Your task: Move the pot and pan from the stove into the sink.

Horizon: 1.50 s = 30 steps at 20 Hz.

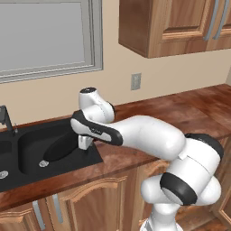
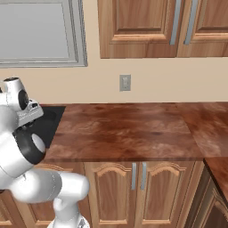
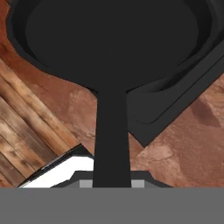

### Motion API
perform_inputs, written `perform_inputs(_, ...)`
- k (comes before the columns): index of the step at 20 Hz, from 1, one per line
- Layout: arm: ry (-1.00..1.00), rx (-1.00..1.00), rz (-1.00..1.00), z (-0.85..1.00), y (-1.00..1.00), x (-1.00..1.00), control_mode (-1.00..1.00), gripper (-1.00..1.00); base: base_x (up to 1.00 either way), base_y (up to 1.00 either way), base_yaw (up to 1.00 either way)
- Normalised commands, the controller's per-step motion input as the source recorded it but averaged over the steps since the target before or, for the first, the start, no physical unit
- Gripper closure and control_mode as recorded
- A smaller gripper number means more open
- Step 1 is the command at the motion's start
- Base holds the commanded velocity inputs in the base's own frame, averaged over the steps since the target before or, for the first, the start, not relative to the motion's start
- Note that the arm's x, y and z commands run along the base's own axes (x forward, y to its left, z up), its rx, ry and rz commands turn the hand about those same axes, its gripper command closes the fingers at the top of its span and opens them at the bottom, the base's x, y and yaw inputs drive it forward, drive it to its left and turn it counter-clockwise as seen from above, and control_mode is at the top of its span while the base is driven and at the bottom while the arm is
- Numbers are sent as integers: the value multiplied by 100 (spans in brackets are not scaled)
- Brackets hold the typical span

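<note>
Now, at this frame:
Arm: reaches leftward from the base, out over the sink (image 1: 27, 135) at the counter's left end.
Gripper (image 1: 85, 143): pointed down at the basin's right edge; jaws clamped on the handle of the pan (image 3: 111, 39), seen in the hand view with the handle running straight down between the finger tips.
Pan: shallow, round, black; in the left base view it shows as a dark oval (image 1: 63, 146) tilted inside the right basin, just left of the gripper.
Pan vs. sink: whether the pan's body touches the basin floor cannot be told.
Sink: black, recessed; silver drain (image 1: 43, 163) near the pan; dark faucet (image 1: 7, 119) at the back left.
Counter (image 2: 124, 129): reddish-brown, stretching right of the sink.
Wall: outlet (image 2: 125, 82) above the counter, window (image 1: 43, 36) above the sink.
</note>
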Motion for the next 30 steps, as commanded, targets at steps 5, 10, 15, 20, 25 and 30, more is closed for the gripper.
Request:
perform_inputs(5,-1,-5,-13,-20,21,28,-100,100,0,0,0)
perform_inputs(10,-2,-2,-9,-30,20,22,-100,100,0,0,0)
perform_inputs(15,0,-1,-11,-28,38,50,-100,100,0,0,0)
perform_inputs(20,0,-2,-11,-38,33,37,-100,100,0,0,0)
perform_inputs(25,0,-5,-13,-21,33,47,-100,100,0,0,0)
perform_inputs(30,0,-7,-12,-15,18,50,-100,100,0,0,0)
